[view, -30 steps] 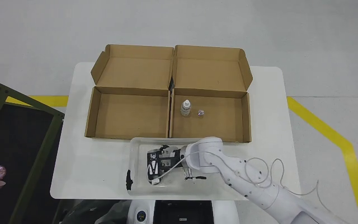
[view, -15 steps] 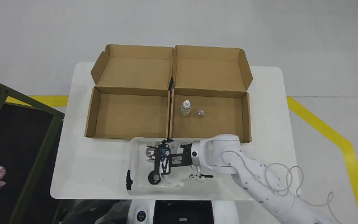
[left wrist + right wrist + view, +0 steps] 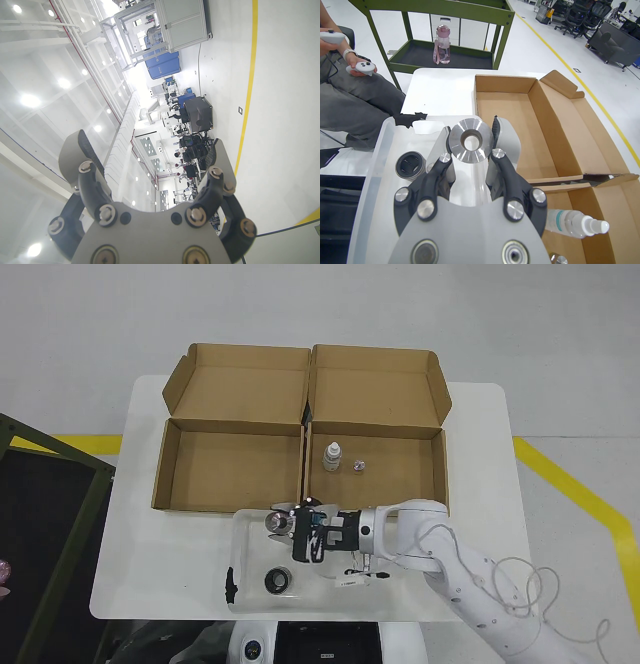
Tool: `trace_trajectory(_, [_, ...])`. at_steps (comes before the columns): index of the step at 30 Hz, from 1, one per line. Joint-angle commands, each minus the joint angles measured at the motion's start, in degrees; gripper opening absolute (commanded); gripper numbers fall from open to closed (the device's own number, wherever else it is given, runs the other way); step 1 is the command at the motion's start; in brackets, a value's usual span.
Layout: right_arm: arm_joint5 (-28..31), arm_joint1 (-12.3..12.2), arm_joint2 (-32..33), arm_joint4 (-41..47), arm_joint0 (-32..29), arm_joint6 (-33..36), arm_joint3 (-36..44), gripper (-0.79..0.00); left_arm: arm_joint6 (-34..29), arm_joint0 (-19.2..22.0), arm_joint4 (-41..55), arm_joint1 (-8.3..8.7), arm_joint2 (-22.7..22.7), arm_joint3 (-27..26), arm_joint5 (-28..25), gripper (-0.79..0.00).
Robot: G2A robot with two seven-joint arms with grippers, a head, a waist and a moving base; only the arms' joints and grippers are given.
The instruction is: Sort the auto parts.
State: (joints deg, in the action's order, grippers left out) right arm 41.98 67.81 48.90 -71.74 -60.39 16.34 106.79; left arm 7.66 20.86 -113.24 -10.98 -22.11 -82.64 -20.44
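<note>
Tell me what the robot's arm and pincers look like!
The right arm is smooth, white and rounded, with a thin white cable looping alongside. The right pincer and left pincer each have two silvery-grey fingers with black ribbed pads. These sit on black links with shiny round screws, mounted on a grey metal plate.

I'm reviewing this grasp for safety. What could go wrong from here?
The right end effector pinches the smooth metal ring only by its round rim, so the ring may slip and fall into the clear bin below. If it is carried low, it might clip a wall of the empty cardboard box beside the bin. A drop-off in the second cardboard box risks knocking the spray bottle.
</note>
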Motion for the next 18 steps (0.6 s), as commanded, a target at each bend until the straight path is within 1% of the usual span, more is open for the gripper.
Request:
trace_trajectory(1, [-0.16,0.13,-0.13,0.08,0.51,-0.27,-0.29,-0.785,0.00,0.00,0.00,0.00,0.00,0.00,0.00,0.000])
trace_trajectory(8, [-1.42,1.21,-2.12,0.83,3.76,-1.29,-2.96,-0.785,0.00,0.00,0.00,0.00,0.00,0.00,0.00,0.000])
trace_trajectory(18, [-6.06,3.54,-5.23,1.57,10.63,-0.09,-9.71,-0.785,0.00,0.00,0.00,0.00,0.00,0.00,0.00,0.000])
